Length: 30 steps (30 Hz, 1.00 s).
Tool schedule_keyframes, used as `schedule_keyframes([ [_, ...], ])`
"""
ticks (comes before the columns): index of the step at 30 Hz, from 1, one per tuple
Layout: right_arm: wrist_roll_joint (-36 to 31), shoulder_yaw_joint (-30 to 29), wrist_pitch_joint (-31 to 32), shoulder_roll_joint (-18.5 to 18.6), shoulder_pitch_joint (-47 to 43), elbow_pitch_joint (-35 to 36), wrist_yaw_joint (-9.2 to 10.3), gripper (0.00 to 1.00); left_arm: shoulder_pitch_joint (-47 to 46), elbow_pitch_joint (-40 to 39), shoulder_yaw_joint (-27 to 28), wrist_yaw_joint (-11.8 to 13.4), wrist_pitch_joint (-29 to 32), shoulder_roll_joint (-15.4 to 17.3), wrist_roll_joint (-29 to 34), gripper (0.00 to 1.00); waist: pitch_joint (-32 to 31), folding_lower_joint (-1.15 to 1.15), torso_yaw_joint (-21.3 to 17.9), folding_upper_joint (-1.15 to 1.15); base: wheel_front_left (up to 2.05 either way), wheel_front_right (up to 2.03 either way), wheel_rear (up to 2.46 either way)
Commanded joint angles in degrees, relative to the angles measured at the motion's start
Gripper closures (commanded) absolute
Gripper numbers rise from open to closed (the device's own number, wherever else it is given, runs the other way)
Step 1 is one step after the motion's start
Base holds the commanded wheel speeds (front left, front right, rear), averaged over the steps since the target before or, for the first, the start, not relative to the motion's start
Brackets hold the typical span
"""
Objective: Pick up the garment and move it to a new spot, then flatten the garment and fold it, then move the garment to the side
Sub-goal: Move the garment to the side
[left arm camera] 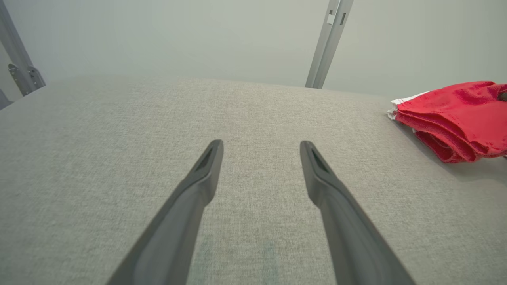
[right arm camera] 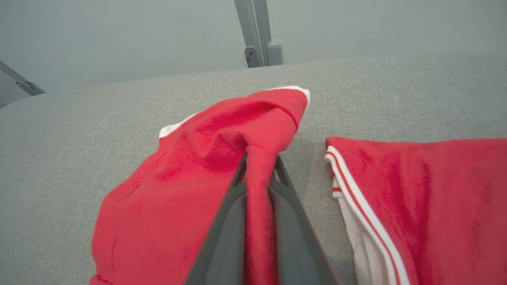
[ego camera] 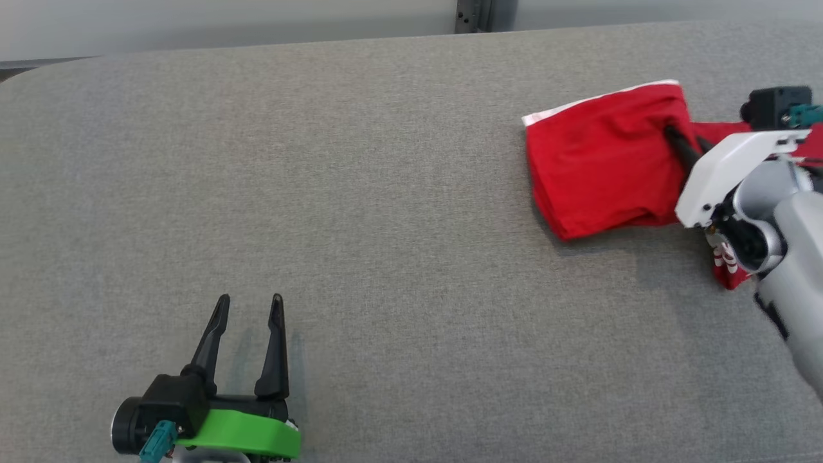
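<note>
The red garment [ego camera: 598, 161] with a white edge lies folded at the far right of the grey padded table [ego camera: 386, 225]. My right gripper [ego camera: 678, 138] is at the garment's right edge, shut on a raised ridge of red cloth; the right wrist view shows that ridge pinched between the two fingers at the gripper [right arm camera: 259, 164], with the garment [right arm camera: 158, 198] spread to their left. My left gripper [ego camera: 251, 302] rests open and empty near the table's front left. Its own view shows the gripper [left arm camera: 261, 145] over bare table, with the garment [left arm camera: 455, 118] far off to its right.
A red cloth with white striped trim [right arm camera: 416, 206] lies just right of the pinched fold; I cannot tell whether it belongs to the same garment. A metal post [ego camera: 472, 16] stands behind the table's back edge. Wide bare table stretches between the two grippers.
</note>
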<state>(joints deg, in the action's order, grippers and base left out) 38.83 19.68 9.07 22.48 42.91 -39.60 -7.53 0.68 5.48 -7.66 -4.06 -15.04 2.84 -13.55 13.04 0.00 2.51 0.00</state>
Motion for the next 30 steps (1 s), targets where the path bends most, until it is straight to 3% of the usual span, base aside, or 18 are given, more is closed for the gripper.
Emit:
schedule_keyframes([
  [1,0.06,0.23,2.1,2.18,0.92,1.3,0.09,1.0,-1.08,-0.1,-0.18,-0.39,-0.17,0.13,0.1,0.0,1.28,0.0,-3.11,0.0,0.0,0.0,0.0],
  [8,-0.11,-2.13,15.31,11.25,3.9,6.37,0.09,1.0,-2.46,0.4,-0.51,-1.0,-0.17,0.13,0.5,0.0,2.97,0.0,-2.82,0.0,0.0,0.0,0.0],
  [12,-4.48,-5.26,20.07,14.65,2.84,3.64,0.08,1.0,-2.52,1.1,-0.26,-1.37,-0.18,0.13,0.62,0.0,3.22,0.0,-1.73,0.0,0.0,0.0,0.0],
  [13,-6.99,-6.07,20.35,15.67,2.41,2.28,0.08,0.71,-2.62,1.25,-0.35,-1.45,-0.17,0.13,0.5,0.0,3.25,0.0,-1.4,0.0,0.0,0.0,0.0],
  [14,-10.08,-6.96,19.27,16.78,2.26,1.4,0.08,0.0,-2.78,1.37,-0.48,-1.47,-0.17,0.12,0.33,0.0,3.25,0.0,-1.04,0.0,0.0,0.0,0.0],
  [16,-15.22,-9.16,16.4,17.31,1.67,-0.17,0.09,0.0,-2.98,1.46,-0.73,-1.46,-0.17,0.12,-0.05,0.0,3.1,0.0,-0.31,0.0,0.0,0.0,0.0],
  [19,-20.86,-11.65,10.91,15.14,-0.5,-0.24,0.05,0.0,-2.51,1.75,-0.84,-1.12,-0.17,0.13,-0.4,0.0,2.54,0.0,0.43,0.0,0.0,0.0,0.0],
  [22,-25.2,-15.77,0.77,14.0,-2.79,3.44,0.11,0.0,-1.26,2.15,-0.53,-0.5,-0.17,0.13,-1.0,0.0,1.14,0.0,1.18,0.0,0.0,0.0,0.0],
  [24,-28.4,-19.05,-6.78,9.23,-8.85,7.83,0.09,0.0,-0.06,2.41,-0.03,0.28,-0.17,0.12,-1.88,0.0,-1.16,0.0,1.78,0.0,0.0,0.0,0.0],
  [30,-31.84,-21.23,-16.88,-0.11,-24.81,21.71,0.1,0.0,3.64,3.06,0.94,2.45,-0.18,0.13,-2.98,0.0,-6.9,0.0,2.24,0.0,0.0,0.0,0.0],
])
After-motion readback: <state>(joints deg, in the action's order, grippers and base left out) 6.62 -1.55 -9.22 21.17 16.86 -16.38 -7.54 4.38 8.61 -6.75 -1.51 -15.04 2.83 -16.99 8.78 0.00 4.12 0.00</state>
